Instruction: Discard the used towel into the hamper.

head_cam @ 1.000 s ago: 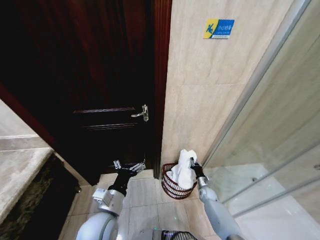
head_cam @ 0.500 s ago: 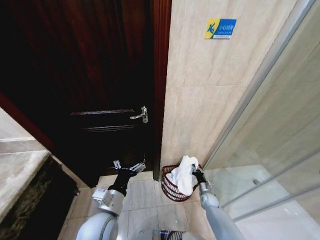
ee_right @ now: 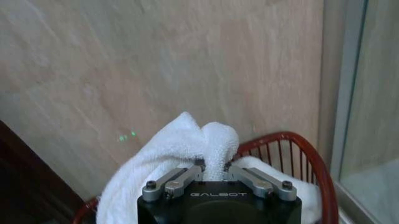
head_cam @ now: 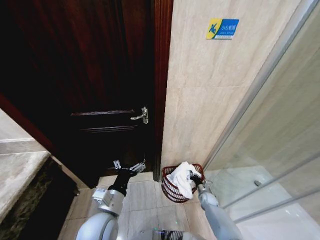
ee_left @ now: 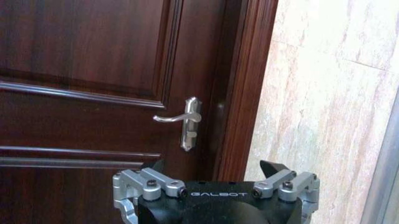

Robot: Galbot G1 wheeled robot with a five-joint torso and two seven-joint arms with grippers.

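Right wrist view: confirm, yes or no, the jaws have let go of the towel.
No. The right gripper has its jaws pinched on the white towel.

A dark wooden door (head_cam: 95,85) with raised panels fills the left of the room, a silver lever handle (head_cam: 141,115) near its edge beside a reddish-brown frame (head_cam: 161,85). Right of it stands a beige marbled tile wall (head_cam: 210,95) bearing a small blue-and-yellow sign (head_cam: 222,28). A glass partition (head_cam: 280,150), probably a shower screen, slants along the right. Pale floor tiles (head_cam: 142,197) lie below, and a stone counter (head_cam: 17,172) edges the left.
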